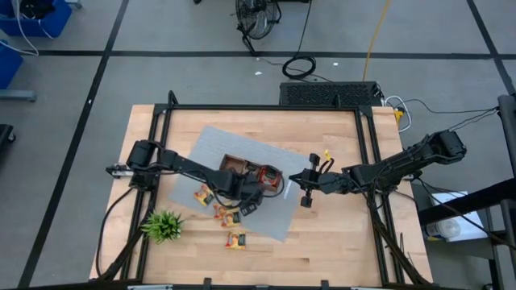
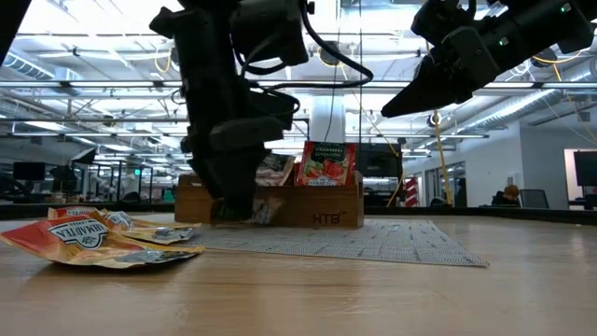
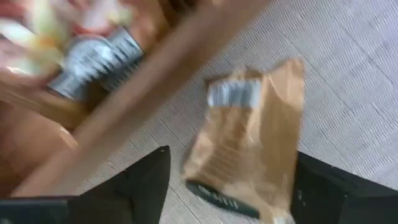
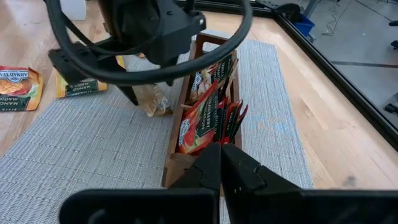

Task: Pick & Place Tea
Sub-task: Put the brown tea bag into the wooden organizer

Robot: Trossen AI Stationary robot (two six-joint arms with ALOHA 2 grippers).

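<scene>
A brown wooden tray stands on a grey mat and holds red tea sachets on edge. My left gripper is open and low over the mat at the tray's near side. A tan-orange tea sachet lies on the mat between its fingers, close to the tray's wall. My right gripper is shut and empty, raised above the tray's right end. Four more sachets lie loose near the mat's near-left edge. My left gripper points down with one finger on either side of the tan-orange sachet, which lies on the mat. Whether a finger touches the sachet, I cannot tell.
A small green spiky plant stands on the wood at the near left. Loose sachets lie to the right of it. A black frame runs round the tabletop. Bare wood shows to the near right of the mat.
</scene>
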